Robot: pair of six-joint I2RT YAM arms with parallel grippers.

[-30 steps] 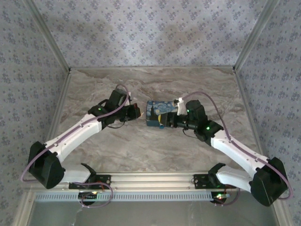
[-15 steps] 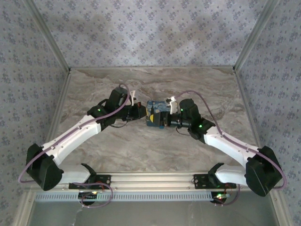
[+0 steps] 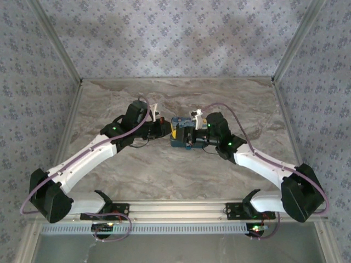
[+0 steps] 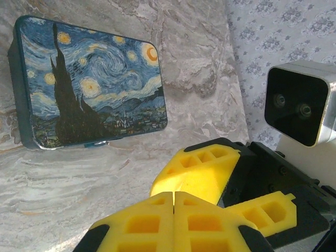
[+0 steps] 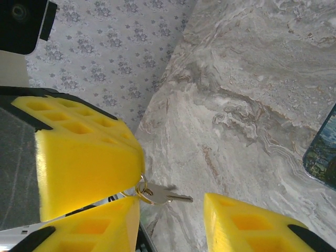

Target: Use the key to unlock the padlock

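1. One key [image 5: 167,197]: small, silver metal, on one brass-coloured ring [image 5: 140,190]. It juts out level above the table [image 5: 252,94], ring end caught at the tip of the left gripper's pads.
2. One padlock [image 4: 97,143], as far as can be told: a small teal-blue sliver under the lower edge of the box [image 4: 89,79], mostly hidden and too small for detail. It sits apart from the left gripper [image 4: 173,195], across a stretch of bare table.
3. Left gripper: two yellow foam-like blocks with square cut-out cells, pressed fully together with no gap at the seam. It appears to pinch the key's ring.
4. Right gripper [image 5: 172,207]: two matching yellow pads, parted partway, nothing clamped. The key's blade lies in the gap, close to one pad and clear of the other.
5. One box: flat, rectangular, rounded corners, lid printed with blue-and-yellow swirls, dark teal sides. From above, the left gripper [image 3: 163,129] is just beside its left end and the right gripper [image 3: 192,135] overlaps its near side.
6. Table: smooth, marbled grey-beige. Walls [image 5: 121,47]: pale with a small floral print.
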